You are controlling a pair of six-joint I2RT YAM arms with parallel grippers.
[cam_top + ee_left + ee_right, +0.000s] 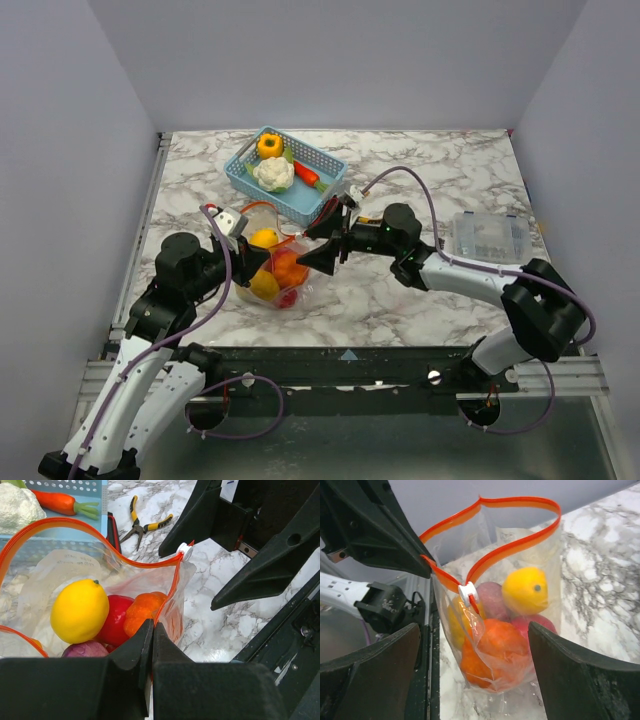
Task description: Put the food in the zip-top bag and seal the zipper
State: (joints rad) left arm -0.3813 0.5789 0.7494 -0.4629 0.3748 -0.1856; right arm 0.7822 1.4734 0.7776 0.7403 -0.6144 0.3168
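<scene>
The zip-top bag [278, 272] stands between the arms with its mouth open; it holds a lemon [80, 611], a red fruit [116, 621], an orange one [497, 642] and a purple one [84, 650]. The red-orange zipper [520, 545] loops open, its white slider [468, 592] at the near end. My left gripper [152, 628] is shut on the bag's zipper edge; it also shows in the top view [250, 263]. My right gripper [475, 670] is open, its fingers [585, 675] spread just short of the bag and slider. It also shows in the top view [322, 244].
The blue basket [306, 149] behind the bag holds a cauliflower [272, 174], a carrot [306, 173] and an orange pepper [269, 145]. Yellow-handled pliers [142, 524] lie beside it. A clear lidded box [488, 237] sits at the right.
</scene>
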